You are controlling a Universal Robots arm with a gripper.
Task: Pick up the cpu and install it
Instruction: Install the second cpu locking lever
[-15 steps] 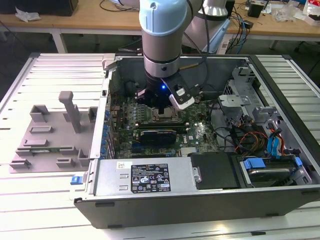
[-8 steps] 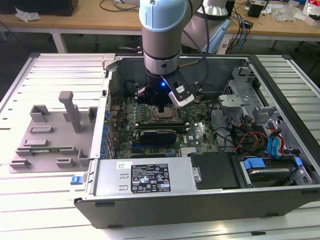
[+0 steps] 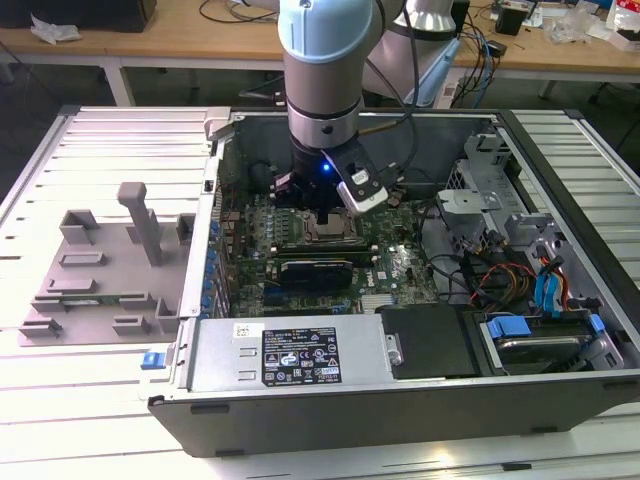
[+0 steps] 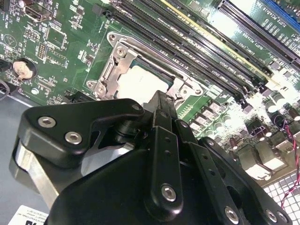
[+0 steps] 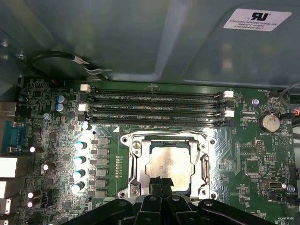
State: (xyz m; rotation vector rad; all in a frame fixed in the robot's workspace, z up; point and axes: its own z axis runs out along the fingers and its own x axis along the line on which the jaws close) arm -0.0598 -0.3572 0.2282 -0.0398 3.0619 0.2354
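The cpu (image 5: 169,161), a small square chip with a pale silvery top, lies flat inside the metal socket frame (image 5: 133,161) on the green motherboard. In the second wrist view the cpu (image 4: 139,82) sits in that frame (image 4: 108,70), just beyond the black fingertips (image 4: 161,101). My gripper (image 5: 162,182) hangs right over the chip's near edge, fingers drawn together with nothing between them. In the exterior view the gripper (image 3: 322,212) reaches down into the open computer case above the socket (image 3: 322,232). The gripper's black linkage hides part of the chip.
Several long memory slots (image 5: 154,107) run beside the socket. A grey moulded tray (image 3: 105,265) lies outside the case at the exterior view's left. The power supply (image 3: 295,352), a black drive bay (image 3: 430,340) and cables (image 3: 500,275) crowd the case's front and right.
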